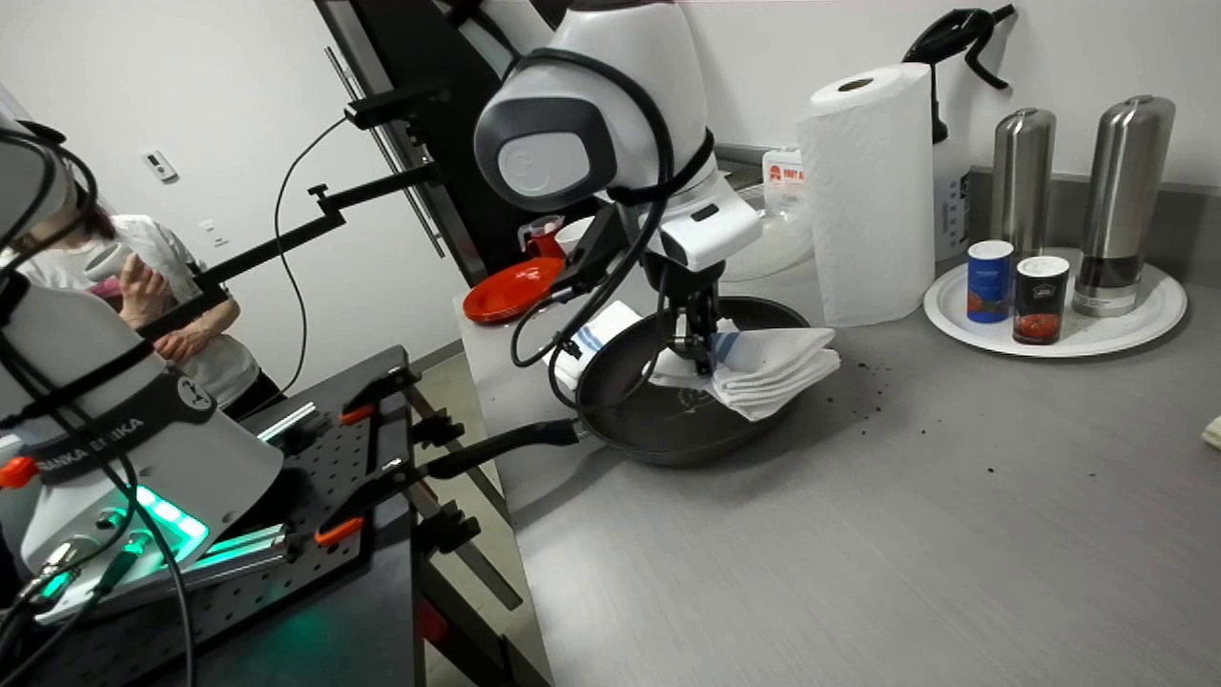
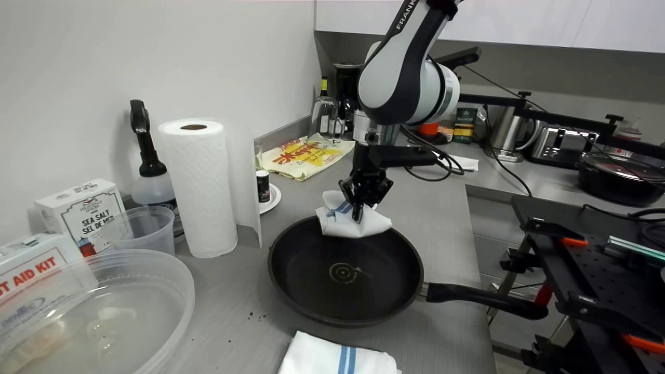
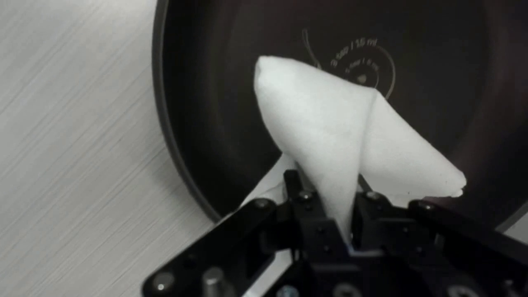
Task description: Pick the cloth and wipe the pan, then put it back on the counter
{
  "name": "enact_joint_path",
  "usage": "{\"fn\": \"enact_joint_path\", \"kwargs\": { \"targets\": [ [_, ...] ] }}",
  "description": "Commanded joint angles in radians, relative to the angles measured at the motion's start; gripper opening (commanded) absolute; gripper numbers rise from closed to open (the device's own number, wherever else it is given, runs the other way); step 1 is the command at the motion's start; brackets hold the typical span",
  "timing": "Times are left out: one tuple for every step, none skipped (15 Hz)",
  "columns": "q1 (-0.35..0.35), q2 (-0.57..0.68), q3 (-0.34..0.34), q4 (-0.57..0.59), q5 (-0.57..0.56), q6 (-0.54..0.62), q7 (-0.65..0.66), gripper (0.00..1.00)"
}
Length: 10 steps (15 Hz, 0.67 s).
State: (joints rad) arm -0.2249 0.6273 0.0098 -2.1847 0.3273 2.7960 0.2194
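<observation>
The white folded cloth with blue stripes (image 3: 315, 107) is held in the two-fingered black Robotiq gripper (image 1: 704, 363), whose slim black fingers (image 3: 306, 214) are closed on it from both sides. In the wrist view a narrow fold of the cloth runs straight down between the fingers. Past the tips it fans out into two blunt flaps, one reaching forward and one slanting off sideways; more of the fabric shows outside and below the finger on the left of that view.

The cloth is over the round, shallow black frying pan (image 2: 343, 296), toward one part of its rim, and in an exterior view its layered edge juts beyond that rim. Whether its underside touches the pan cannot be told.

The pan sits on the wide grey countertop (image 1: 858, 553), its long black handle (image 2: 483, 298) pointing across the counter's edge. A separate white towel with blue stripes (image 2: 322, 358) lies beside the pan in both exterior views, with the pan between it and the fingers. A tall white paper-towel roll (image 1: 868, 200) stands upright near the pan.
</observation>
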Motion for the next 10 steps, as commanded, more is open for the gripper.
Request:
{"fn": "enact_joint_path", "kwargs": {
  "targets": [
    [0.091, 0.007, -0.028, -0.034, -0.032, 0.001, 0.01, 0.04],
    [0.123, 0.024, -0.047, -0.031, -0.043, 0.012, 0.03, 0.04],
    [0.15, 0.037, -0.065, -0.03, -0.053, 0.023, 0.045, 0.04],
    [0.176, 0.049, -0.085, -0.029, -0.064, 0.035, 0.061, 0.04],
    [0.204, 0.061, -0.107, -0.029, -0.076, 0.051, 0.077, 0.04],
    [0.226, 0.073, -0.127, -0.028, -0.088, 0.063, 0.09, 0.04],
    [0.261, 0.088, -0.159, -0.028, -0.105, 0.094, 0.113, 0.04],
    [0.291, 0.102, -0.187, -0.026, -0.12, 0.112, 0.132, 0.04],
    [0.323, 0.117, -0.219, -0.024, -0.135, 0.13, 0.154, 0.04],
    [0.347, 0.129, -0.244, -0.022, -0.145, 0.141, 0.169, 0.04]
  ]
}}
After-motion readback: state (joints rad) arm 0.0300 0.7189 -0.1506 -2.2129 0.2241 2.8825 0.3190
